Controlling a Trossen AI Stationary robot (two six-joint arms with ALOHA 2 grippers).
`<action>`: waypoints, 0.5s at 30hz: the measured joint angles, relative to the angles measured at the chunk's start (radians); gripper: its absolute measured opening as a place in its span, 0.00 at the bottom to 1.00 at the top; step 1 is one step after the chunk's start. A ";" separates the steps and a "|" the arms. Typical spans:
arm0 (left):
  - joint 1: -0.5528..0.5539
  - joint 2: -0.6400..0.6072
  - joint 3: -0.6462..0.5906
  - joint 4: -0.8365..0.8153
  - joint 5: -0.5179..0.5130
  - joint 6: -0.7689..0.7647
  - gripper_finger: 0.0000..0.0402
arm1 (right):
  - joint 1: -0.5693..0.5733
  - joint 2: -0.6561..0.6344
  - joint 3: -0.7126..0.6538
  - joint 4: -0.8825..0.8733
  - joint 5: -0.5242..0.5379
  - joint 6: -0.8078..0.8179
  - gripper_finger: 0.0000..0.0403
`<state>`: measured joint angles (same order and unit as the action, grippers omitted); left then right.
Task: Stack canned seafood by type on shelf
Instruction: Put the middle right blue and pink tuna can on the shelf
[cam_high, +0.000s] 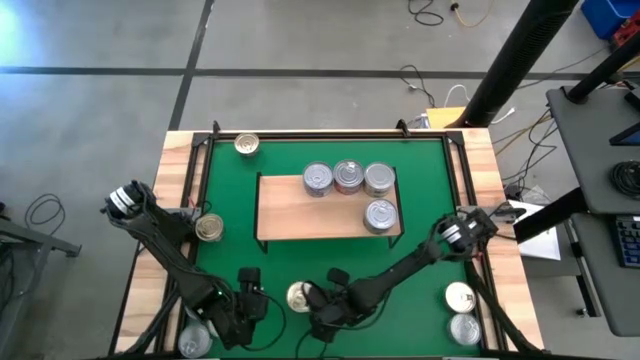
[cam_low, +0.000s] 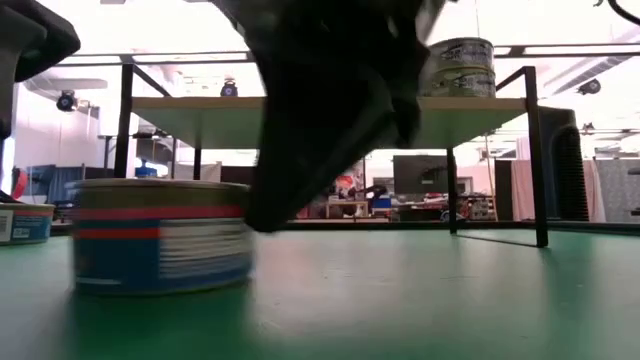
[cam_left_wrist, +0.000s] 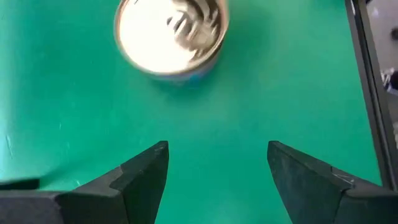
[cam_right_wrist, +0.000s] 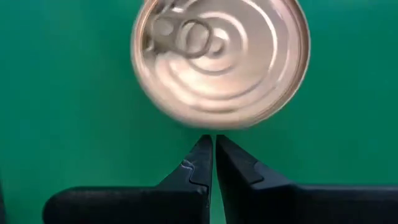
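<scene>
Right gripper (cam_right_wrist: 211, 149) pinched empty beside a gold tin (cam_right_wrist: 221, 59), left gripper (cam_left_wrist: 217, 165) spread empty, tin (cam_low: 160, 235) label blurred, shelf (cam_high: 290, 215) partly blocked.

Lighting bright, even, from overhead. Glare on the tin lid (cam_right_wrist: 221, 59) just ahead of the closed right gripper (cam_right_wrist: 212, 144); lid slightly blurred. Low view: backlit room, dark defocused arm (cam_low: 330, 100) in the foreground.

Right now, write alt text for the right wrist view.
A round gold-toned tin with a ringed pull-tab lid sits on the green mat. The right gripper points at its rim with fingers shut and empty.
</scene>
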<state>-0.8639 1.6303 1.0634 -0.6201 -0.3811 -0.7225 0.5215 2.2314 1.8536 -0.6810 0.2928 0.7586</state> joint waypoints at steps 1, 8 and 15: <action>0.000 0.000 -0.001 -0.001 0.001 0.019 0.64 | -0.002 0.014 0.040 -0.038 0.000 -0.001 0.03; 0.016 -0.048 -0.086 0.012 0.006 0.057 0.64 | 0.002 0.071 0.192 -0.326 -0.002 0.015 0.03; 0.036 -0.090 -0.240 0.219 0.033 0.088 0.64 | 0.002 0.073 0.195 -0.274 -0.003 0.077 0.03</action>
<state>-0.8277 1.5406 0.8236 -0.4009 -0.3482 -0.6347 0.5237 2.3043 2.0487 -0.9546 0.2893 0.8357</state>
